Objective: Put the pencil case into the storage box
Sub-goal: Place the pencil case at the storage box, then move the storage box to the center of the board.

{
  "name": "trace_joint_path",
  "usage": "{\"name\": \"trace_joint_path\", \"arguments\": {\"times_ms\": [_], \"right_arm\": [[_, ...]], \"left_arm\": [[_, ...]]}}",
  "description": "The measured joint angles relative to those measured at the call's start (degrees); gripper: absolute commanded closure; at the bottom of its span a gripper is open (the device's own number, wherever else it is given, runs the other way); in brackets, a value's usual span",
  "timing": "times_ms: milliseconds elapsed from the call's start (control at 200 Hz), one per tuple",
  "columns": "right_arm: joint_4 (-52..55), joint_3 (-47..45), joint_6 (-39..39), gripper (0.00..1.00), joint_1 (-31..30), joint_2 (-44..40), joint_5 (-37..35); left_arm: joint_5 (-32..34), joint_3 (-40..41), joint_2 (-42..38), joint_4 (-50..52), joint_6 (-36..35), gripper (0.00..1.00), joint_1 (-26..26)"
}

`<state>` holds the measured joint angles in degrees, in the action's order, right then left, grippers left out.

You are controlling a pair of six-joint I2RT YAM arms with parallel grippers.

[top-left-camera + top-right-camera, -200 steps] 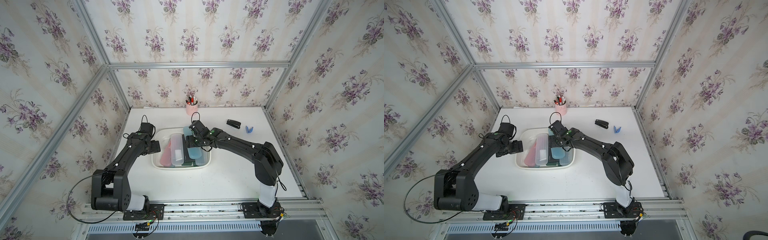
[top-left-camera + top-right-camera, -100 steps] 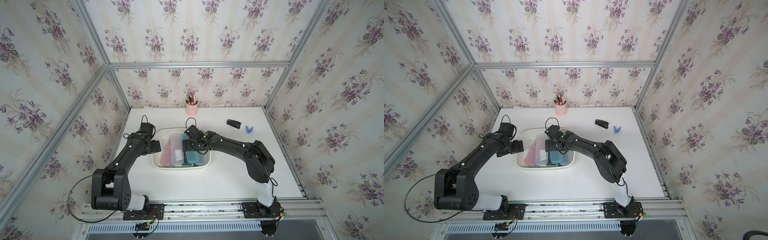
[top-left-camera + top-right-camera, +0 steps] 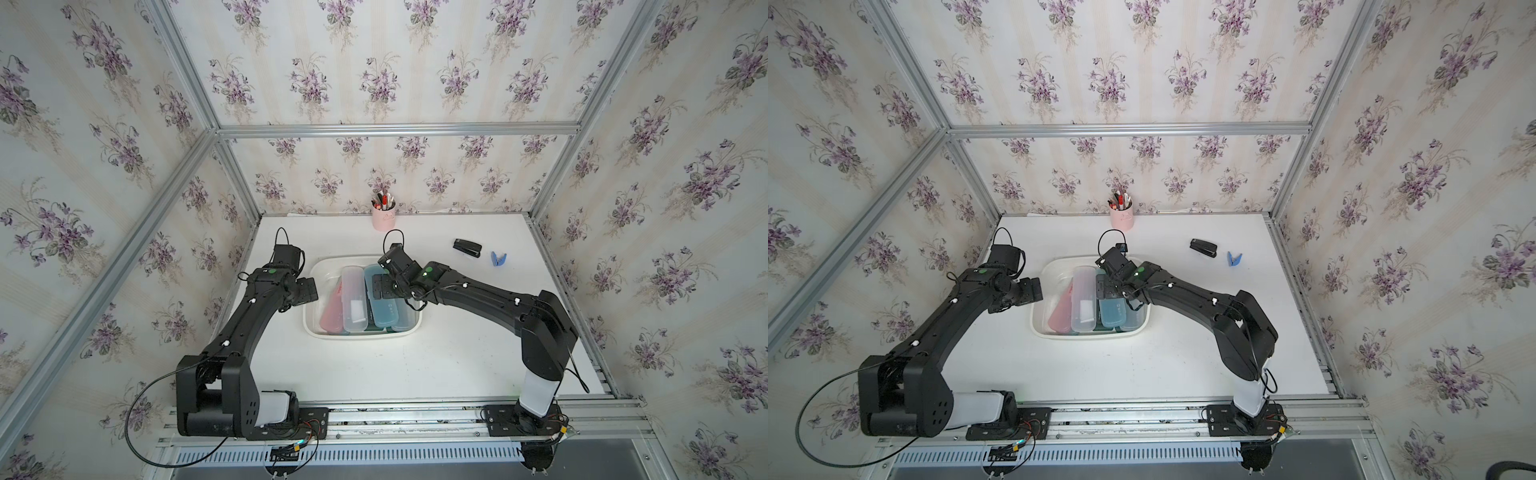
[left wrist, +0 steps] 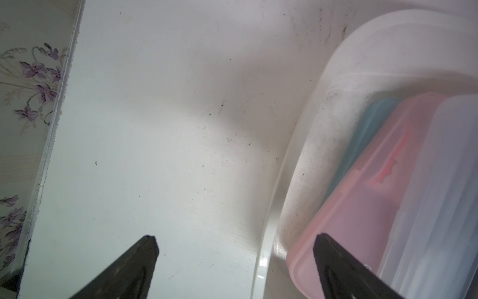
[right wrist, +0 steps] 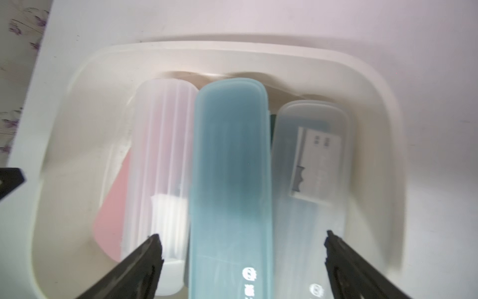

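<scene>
The white storage box [image 3: 361, 334] sits mid-table and holds several pencil cases side by side. A blue pencil case [image 3: 388, 309] lies flat in it, between a clear case [image 3: 354, 299] and a frosted case [image 5: 310, 168]. A pink case [image 3: 332, 311] leans at the box's left side. My right gripper [image 3: 382, 286] hangs open over the far end of the blue pencil case [image 5: 230, 168]; the right wrist view shows its gripper [image 5: 241, 235] empty, jaws wide on either side of the case. My left gripper [image 3: 309, 289] is open and empty at the box's left rim [image 4: 269, 233], one finger over the pink case [image 4: 362, 207].
A pink pen cup [image 3: 383, 216] stands at the back wall. A black stapler [image 3: 467, 248] and a blue clip [image 3: 498, 258] lie at the back right. Flowered walls with metal framing close in the table on three sides.
My right gripper has opened wide and let go of the blue pencil case, which now lies in the box. It shifted a little left and nearer. The left arm has risen slightly.
</scene>
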<state>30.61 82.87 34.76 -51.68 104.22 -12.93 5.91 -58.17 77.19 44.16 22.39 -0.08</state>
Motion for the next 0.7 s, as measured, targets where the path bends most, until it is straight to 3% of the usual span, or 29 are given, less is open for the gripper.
{"name": "trace_joint_path", "arguments": {"times_ms": [310, 699], "right_arm": [[4.5, -6.4, -6.0, 0.01, 4.6, 0.5, -8.9], [-0.2, -14.3, -11.5, 0.01, 15.0, -3.3, -7.9]], "left_arm": [[-1.4, 0.7, -0.8, 0.5, 0.8, 0.01, 1.9], [-1.6, 0.9, -0.5, 1.0, 1.2, 0.01, 2.0]]}}
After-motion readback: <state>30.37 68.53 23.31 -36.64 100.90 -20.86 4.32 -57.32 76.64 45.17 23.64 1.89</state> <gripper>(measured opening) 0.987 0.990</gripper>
